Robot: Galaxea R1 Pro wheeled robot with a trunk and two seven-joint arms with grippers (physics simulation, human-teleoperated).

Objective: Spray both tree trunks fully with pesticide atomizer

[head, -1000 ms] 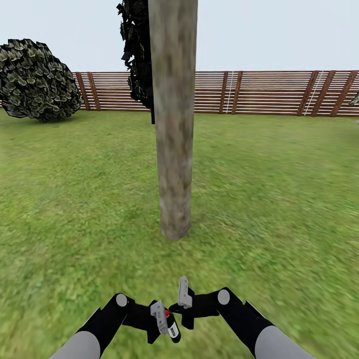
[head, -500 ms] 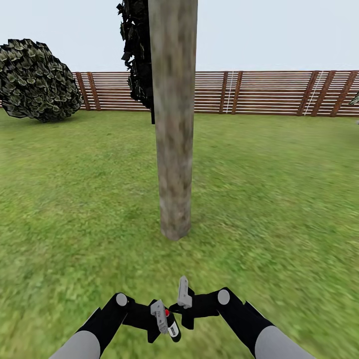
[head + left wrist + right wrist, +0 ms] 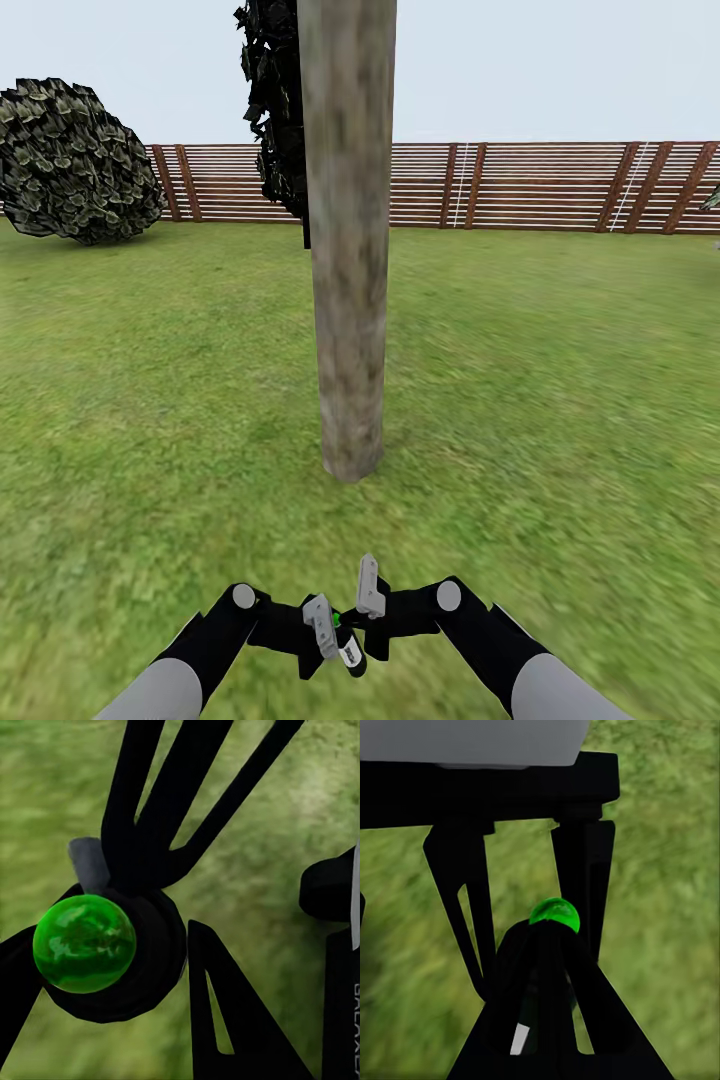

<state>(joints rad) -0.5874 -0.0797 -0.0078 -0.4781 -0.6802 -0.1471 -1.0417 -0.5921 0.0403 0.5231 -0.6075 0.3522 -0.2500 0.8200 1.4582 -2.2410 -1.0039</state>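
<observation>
A thick mottled grey-brown tree trunk (image 3: pixel 348 300) rises from the lawn straight ahead, with dark foliage (image 3: pixel 272 110) behind it high up. Low in the head view, my left gripper (image 3: pixel 335 640) is shut on the pesticide atomizer (image 3: pixel 349 652), a small black bottle with a white label. Its round top glows green (image 3: pixel 84 943) and points roughly toward the trunk. The green top (image 3: pixel 554 913) also shows in the right wrist view. My right gripper (image 3: pixel 369 598) hovers just beside the atomizer, fingers together, holding nothing. Grass separates both grippers from the trunk's base.
A reddish-brown slat fence (image 3: pixel 540 185) closes off the lawn at the back. A round dark bush (image 3: pixel 75 160) stands at the far left. Grass (image 3: pixel 560 400) spreads on both sides of the trunk.
The atomizer's round top has turned from red to green. My left gripper has shifted slightly with the bottle. The right arm and the view have stayed put.
</observation>
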